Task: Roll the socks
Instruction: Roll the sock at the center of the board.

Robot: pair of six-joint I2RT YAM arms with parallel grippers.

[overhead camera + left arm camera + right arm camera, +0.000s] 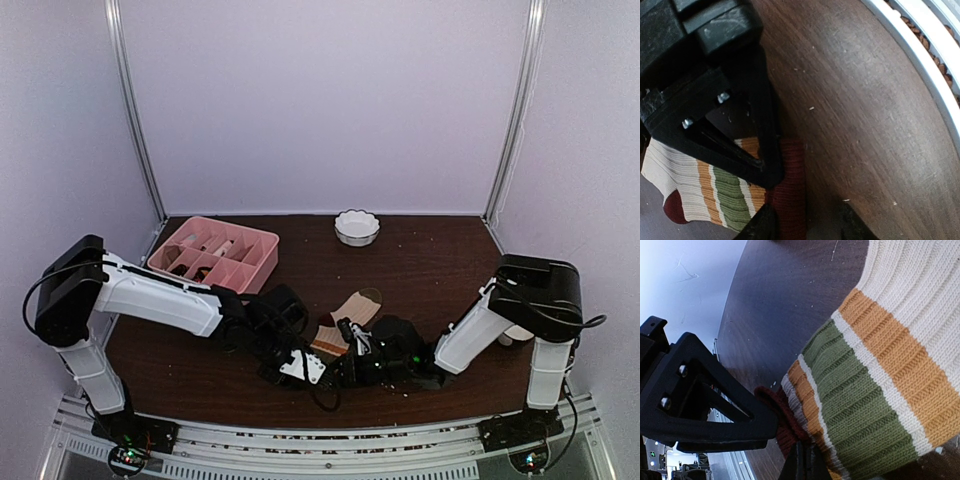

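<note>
here — left arm (pixel 160 295), right arm (pixel 478 335) stretched low inward, meeting at socks (pixel 350 312).

Ribbed knit cloth socks (pixel 880 365) lie on a dark matt wood-grain table (pixel 865 100).

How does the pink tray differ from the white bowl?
The pink tray is rectangular with compartments; the white bowl is round with a scalloped rim. The tray is larger than the bowl. The tray sits far left, the bowl near the middle. Both stand at the far side.
</note>
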